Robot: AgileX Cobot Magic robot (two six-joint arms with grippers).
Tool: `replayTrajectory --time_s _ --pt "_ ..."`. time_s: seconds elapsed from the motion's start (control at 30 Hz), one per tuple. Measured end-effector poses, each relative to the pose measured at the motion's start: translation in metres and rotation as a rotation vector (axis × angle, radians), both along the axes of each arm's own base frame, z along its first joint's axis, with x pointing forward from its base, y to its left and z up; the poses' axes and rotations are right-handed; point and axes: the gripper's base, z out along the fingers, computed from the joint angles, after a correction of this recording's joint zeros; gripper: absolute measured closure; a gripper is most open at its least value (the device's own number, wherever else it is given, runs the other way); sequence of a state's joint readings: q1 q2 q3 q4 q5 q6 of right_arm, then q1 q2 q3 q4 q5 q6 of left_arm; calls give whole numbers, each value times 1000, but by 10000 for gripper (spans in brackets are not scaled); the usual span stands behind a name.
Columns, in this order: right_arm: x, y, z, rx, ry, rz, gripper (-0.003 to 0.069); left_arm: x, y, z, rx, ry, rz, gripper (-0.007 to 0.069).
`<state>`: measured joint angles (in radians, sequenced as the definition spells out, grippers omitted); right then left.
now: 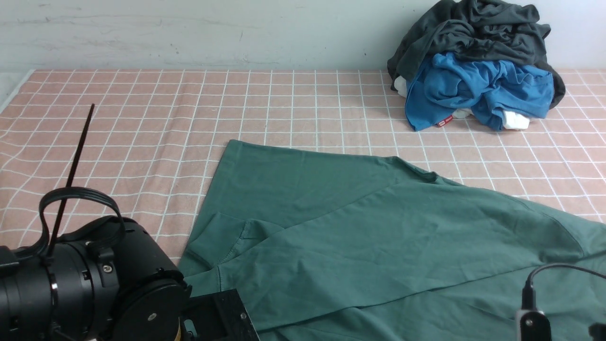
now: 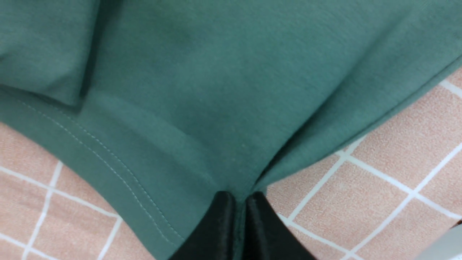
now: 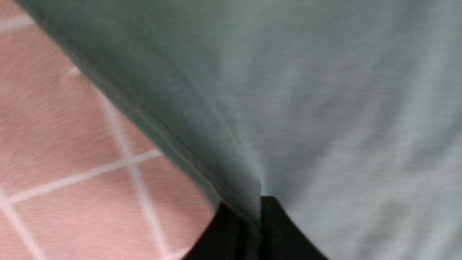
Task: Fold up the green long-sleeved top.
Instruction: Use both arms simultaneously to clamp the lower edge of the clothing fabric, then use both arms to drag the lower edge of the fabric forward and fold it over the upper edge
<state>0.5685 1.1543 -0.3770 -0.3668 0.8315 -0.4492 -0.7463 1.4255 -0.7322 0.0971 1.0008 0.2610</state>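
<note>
1. Green long-sleeved top of soft knit jersey (image 1: 378, 237): it lies across the near half of the table, from the centre out to the right, and runs off the bottom of the front view. One layer laps over another along a long diagonal edge. A cuffed sleeve end (image 1: 220, 239) sits tucked at its left side.
2. Left gripper (image 2: 240, 198): the black jaws are closed tight on a pinch of the green top, just beside the double-stitched hem (image 2: 108, 155). The cloth puckers into the pinch, so the grip appears to be bearing some pull.
3. Right gripper (image 3: 249, 209): the jaws are closing on a folded edge of the same garment. This view is blurred, so which part of the top it is closing on cannot be told.
4. Left arm (image 1: 94, 279): its black wrist housing sits at the near left corner. Of the right arm (image 1: 532, 322), only a small part with a cable shows at the near right. The two grips are well apart, probably to keep the near edge taut so it can be carried over as one straight fold.
5. Pink tablecloth with a white grid (image 1: 142, 118): it covers the table and lies under the top. Its lines give a ready check for squaring the fold.
6. Heap of dark grey and blue garments (image 1: 473, 71): it sits at the far right against the pale wall, well apart from the top. It is probably set aside to keep it out of the work.
7. Step in hand, as judged: a fold of the near edge, being gripped at two points and not yet laid down.
</note>
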Motion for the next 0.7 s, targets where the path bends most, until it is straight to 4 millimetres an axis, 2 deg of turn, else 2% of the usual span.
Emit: replayTrajectory --time_s 0.1,0.23,0.33,0.37,0.47,0.53,0.6,0.63,0.67,0.7 --pt "11 5 18 -7 -21 -10 652 3 0 5 4 2 11 608" --pt "36 6 58 -3 -70 -28 654 31 4 33 -38 -52 75 605" --pt "51 1 74 29 -85 -75 654 53 8 53 -78 -111 89 605" --pt "64 -6 84 65 -92 -130 654 72 11 69 -103 -154 94 605" --pt "90 -15 97 132 -89 -217 654 106 12 87 -131 -211 112 605" --pt "109 -20 105 181 -86 -261 654 137 10 102 -154 -265 128 605" --pt "139 -25 112 231 -82 -312 654 174 6 109 -167 -309 139 605" --pt "141 -25 112 237 -81 -317 654 178 5 106 -164 -305 139 605" --pt "158 -29 114 250 -79 -345 654 199 5 107 -167 -323 154 605" --pt "161 -29 114 253 -79 -349 654 200 4 111 -173 -335 152 605"
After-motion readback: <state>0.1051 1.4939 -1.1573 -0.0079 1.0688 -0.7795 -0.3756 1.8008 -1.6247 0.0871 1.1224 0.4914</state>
